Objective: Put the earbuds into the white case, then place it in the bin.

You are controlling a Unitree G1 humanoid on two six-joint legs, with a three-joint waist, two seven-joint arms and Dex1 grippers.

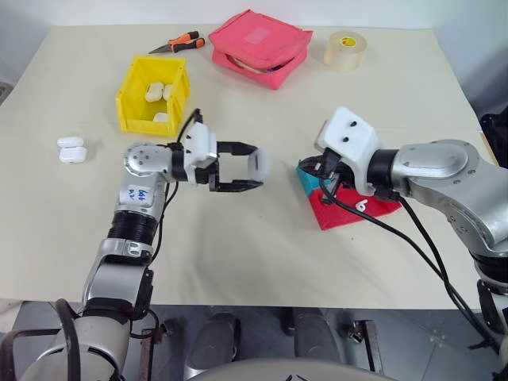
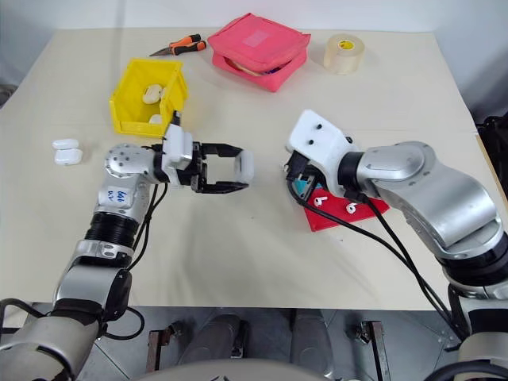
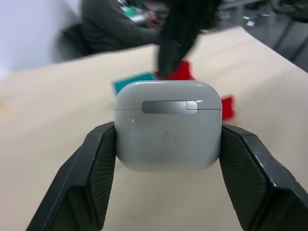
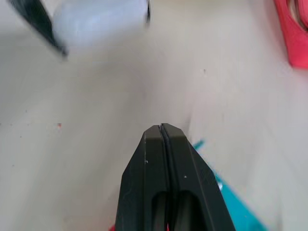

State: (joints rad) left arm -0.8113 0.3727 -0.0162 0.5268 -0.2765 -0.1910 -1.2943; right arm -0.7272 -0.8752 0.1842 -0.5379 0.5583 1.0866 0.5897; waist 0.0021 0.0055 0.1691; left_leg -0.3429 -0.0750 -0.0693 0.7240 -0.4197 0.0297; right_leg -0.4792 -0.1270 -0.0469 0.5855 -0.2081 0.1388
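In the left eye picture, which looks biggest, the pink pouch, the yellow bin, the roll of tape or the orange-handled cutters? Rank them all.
1. Pink pouch
2. Yellow bin, a bit smaller
3. and 4. Roll of tape and orange-handled cutters: too alike to rank, one round, the other long and thin.

I get bright, even overhead light on the table (image 1: 262, 262), with soft short shadows and no harsh glare. Head views look sharp. In the left wrist view the white case (image 3: 168, 125) is crisp (background smeared); the right wrist view is blurred behind the gripper fingers.
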